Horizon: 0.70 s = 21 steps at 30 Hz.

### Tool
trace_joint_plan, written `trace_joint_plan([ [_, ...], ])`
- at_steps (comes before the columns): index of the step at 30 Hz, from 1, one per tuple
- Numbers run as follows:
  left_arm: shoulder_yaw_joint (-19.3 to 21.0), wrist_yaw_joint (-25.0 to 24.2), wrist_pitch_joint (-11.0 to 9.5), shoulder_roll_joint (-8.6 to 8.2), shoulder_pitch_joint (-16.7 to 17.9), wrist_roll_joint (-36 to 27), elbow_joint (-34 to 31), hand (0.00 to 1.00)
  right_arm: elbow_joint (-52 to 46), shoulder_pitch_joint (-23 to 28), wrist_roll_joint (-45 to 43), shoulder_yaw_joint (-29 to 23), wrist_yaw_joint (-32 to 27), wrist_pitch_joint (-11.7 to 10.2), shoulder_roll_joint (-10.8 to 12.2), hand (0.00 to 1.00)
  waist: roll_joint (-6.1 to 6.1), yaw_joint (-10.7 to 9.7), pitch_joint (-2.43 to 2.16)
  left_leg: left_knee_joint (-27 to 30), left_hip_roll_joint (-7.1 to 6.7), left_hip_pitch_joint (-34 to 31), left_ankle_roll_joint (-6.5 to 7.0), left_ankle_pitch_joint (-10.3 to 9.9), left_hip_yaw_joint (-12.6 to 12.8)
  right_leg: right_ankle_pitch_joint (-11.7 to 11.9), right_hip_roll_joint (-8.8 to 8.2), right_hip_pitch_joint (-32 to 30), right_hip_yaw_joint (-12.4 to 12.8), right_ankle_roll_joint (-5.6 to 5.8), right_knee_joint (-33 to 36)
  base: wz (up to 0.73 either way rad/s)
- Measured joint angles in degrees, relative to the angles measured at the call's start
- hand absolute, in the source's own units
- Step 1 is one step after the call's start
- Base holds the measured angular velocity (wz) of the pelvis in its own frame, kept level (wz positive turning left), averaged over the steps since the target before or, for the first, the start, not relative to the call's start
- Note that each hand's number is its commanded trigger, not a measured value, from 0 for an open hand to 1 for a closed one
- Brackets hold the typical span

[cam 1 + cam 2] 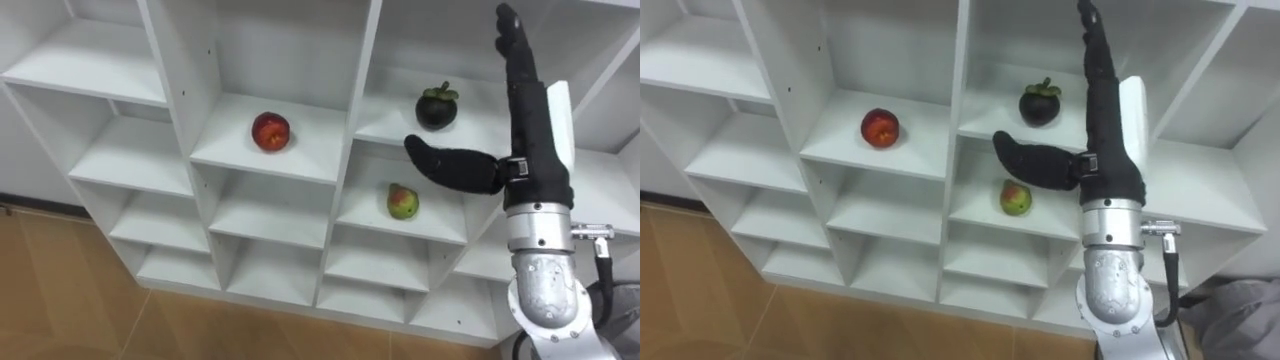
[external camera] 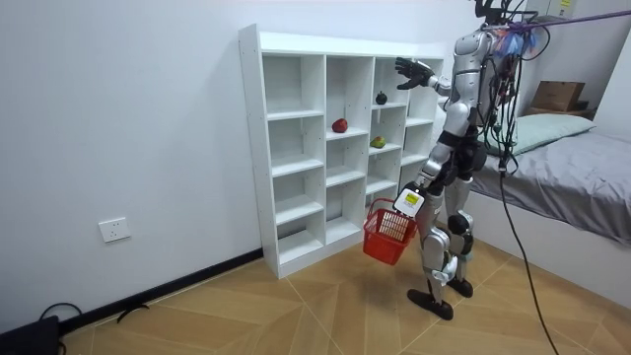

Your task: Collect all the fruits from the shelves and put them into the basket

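The right hand (image 1: 535,140) is raised in front of the white closet (image 1: 170,60), empty. Its fingers (image 1: 510,40) are straight and point upward, and the thumb (image 1: 450,165) is stretched out sideways to the left. We see it just right of the column that holds two of the fruits. From the eye views, the thumb lies between the mangosteen (image 1: 437,107) above and the pear (image 1: 403,202) below, and it touches neither.

The dark mangosteen, with its green cap, sits in an upper compartment. The green and red pear sits in the compartment directly beneath it. A red apple (image 1: 270,131) rests alone in the next column to the left. Its shelf is lower than the mangosteen's and higher than the pear's. All three fruits are on their shelves, well apart from one another.

In the room view we find the robot standing upright on the wooden floor (image 2: 296,316). It is close to the closet near its right end, with the right hand lifted to the level of the upper shelves. The left hand (image 2: 408,201) hangs low at the robot's side, and a red basket (image 2: 386,235) hangs from it, off the floor and tilted. We cannot tell how that hand grips the basket. A bed (image 2: 572,187) stands behind the robot at the room view's right.
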Motion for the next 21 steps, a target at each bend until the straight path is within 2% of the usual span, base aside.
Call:
trace_joint_plan([
  [3, 0.06, -0.08, 0.00, 0.11, 0.22, 0.37, 0.04, 1.00, 1.90, -0.11, 1.59, -0.44, 0.14, -0.03, 0.00, 0.00, -0.24, -0.15, 0.00, 0.09, -0.03, -0.12, 0.00, 0.01, -0.34, 0.00, -0.12, 0.18, -1.33, 0.00, 0.00, 0.09],
  [9, 0.18, -0.35, 0.02, 0.13, 1.22, 0.75, 0.05, 1.00, 3.77, -0.11, 2.65, -0.96, 1.39, 0.00, 0.00, 0.00, -0.53, -0.34, 0.02, 0.19, -0.09, -0.47, 0.01, 0.00, -0.66, 0.00, -0.21, 0.21, -1.87, 0.00, -0.06, 0.02],
  [11, 0.17, -0.79, 0.08, 0.16, 1.26, 0.95, 0.00, 1.00, 4.36, -0.23, 4.12, -2.45, 1.42, 0.00, 0.00, 0.00, -0.65, -0.51, 0.05, 0.44, -0.33, -1.20, 0.13, 0.08, -1.62, 0.00, -0.42, -0.07, -2.17, 0.00, -0.07, 0.14],
  [16, 0.15, -0.79, 0.11, 0.19, 1.45, 1.04, -0.05, 1.00, 9.71, -3.26, 6.19, -5.32, 1.28, 0.08, -0.01, 0.00, -0.79, -0.59, 0.07, 0.59, -0.68, -1.90, 0.35, 0.35, -1.73, 0.00, -0.73, -0.52, -2.23, 0.01, -0.07, 0.02],
  [21, 0.14, -0.53, 0.21, 0.28, 1.41, 1.04, -0.30, 1.00, 12.79, -5.10, 8.53, -5.45, 1.15, 0.04, -0.02, 0.00, -1.15, -0.42, -0.04, 0.63, -0.73, -2.69, 0.34, 0.66, -1.84, 0.00, -0.82, -1.37, -2.43, 0.01, 0.02, 0.01],
])
